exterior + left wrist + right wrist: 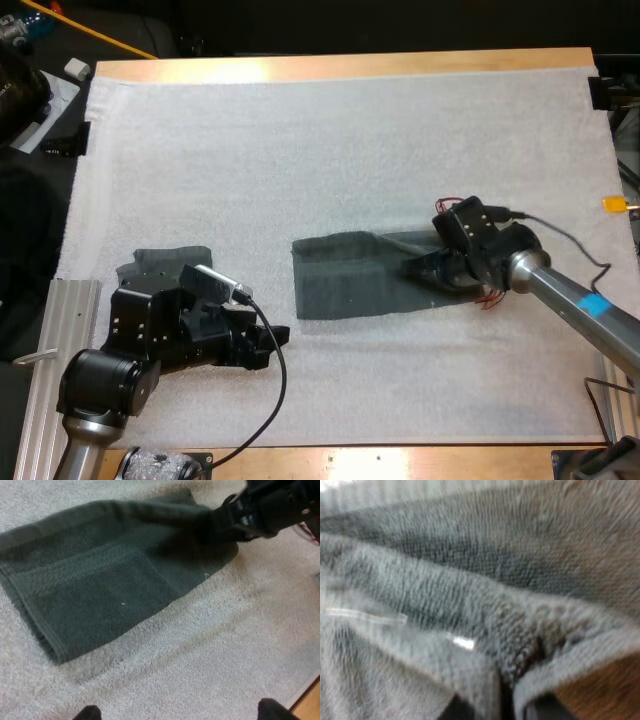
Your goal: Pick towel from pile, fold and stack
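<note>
1. Surface: white mat on wooden table; grey-green towel lies mostly flat mid-mat.
2. right gripper clamps the towel's right end, cloth bunched between its fingers.
3. left gripper spread wide, holding nothing, over bare mat near the towel.
4. second towel lies partly under the left arm.

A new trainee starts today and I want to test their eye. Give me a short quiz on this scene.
1. True or false: the left jaws grip the towel.
2. In the high view, which end of the flat towel do the right jaws hold? A) left B) right C) far
3. Fill in: a second, crumpled towel lies by the ___ arm.
Key: 1 false; 2 B; 3 left.
</note>
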{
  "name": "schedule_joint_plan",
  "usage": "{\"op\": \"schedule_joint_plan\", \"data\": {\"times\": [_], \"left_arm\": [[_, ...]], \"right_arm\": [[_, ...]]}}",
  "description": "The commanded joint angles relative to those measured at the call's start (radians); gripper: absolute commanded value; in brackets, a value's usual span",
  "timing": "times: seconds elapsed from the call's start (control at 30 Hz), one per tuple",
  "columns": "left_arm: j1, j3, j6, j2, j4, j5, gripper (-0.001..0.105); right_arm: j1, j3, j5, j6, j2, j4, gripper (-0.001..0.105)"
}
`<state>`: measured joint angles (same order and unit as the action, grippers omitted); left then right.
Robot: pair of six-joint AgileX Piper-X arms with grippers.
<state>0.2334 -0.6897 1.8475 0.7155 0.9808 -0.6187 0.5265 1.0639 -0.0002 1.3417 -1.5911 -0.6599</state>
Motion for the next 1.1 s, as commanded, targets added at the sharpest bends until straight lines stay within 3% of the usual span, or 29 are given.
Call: {"op": "schedule_joint_plan", "data": {"times": [0.0, 0.23, 0.3, 0.33, 0.43, 0.5, 0.7, 1.07], "left_arm": [[0.003, -0.007, -0.005, -0.002, 0.000, -0.017, 0.060], [0.005, -0.008, -0.004, -0.004, -0.001, -0.010, 0.060], [0.002, -0.006, 0.003, -0.002, 0.003, -0.009, 0.060], [-0.001, -0.007, 0.005, -0.003, 0.003, -0.011, 0.060], [0.002, -0.008, 0.007, 0.001, 0.003, -0.013, 0.060], [0.002, -0.009, 0.006, 0.001, 0.002, -0.015, 0.060], [0.001, -0.006, 0.006, -0.001, 0.007, -0.014, 0.060], [0.003, -0.005, 0.004, -0.003, 0.010, -0.012, 0.060]], "right_arm": [[0.002, 0.014, 0.124, 0.090, 0.072, -0.072, 0.000], [-0.004, 0.098, 0.361, 0.277, 0.141, -0.213, 0.001], [-0.001, 0.067, 0.300, 0.232, 0.132, -0.170, 0.016], [-0.001, 0.060, 0.291, 0.226, 0.133, -0.166, 0.033], [-0.004, 0.062, 0.292, 0.232, 0.144, -0.173, 0.063], [-0.007, 0.062, 0.304, 0.239, 0.155, -0.189, 0.072], [-0.011, 0.060, 0.285, 0.214, 0.219, -0.274, 0.059], [0.023, 0.055, -0.104, 0.020, 0.202, -0.253, 0.057]]}}
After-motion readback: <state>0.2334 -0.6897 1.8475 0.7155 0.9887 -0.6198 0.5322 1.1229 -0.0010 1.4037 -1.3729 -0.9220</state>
